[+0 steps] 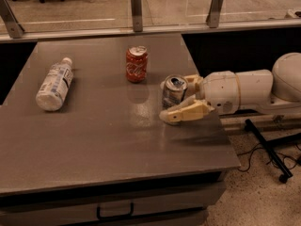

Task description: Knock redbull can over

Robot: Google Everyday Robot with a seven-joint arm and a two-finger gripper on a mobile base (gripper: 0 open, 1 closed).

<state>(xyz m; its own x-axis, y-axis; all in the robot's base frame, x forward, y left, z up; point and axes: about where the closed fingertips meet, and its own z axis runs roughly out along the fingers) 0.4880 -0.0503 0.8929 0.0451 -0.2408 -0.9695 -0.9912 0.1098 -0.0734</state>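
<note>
The redbull can (173, 94) is slim, silver and blue, and stands upright on the grey table (103, 145) near its right edge. My gripper (165, 100) reaches in from the right at table height and is open. Its near finger (184, 112) lies just in front of the can's base, close to or touching it. The far finger (190, 81) shows behind the can near its top. The can stands between the two fingers. The white arm (244, 89) stretches off to the right past the table edge.
A shorter red soda can (136, 64) stands behind and left of the redbull can. A clear plastic bottle (54, 84) lies on its side at the table's left. A railing with metal posts (136, 8) runs behind the table. Cables and a black stand (265, 147) are on the floor at the right.
</note>
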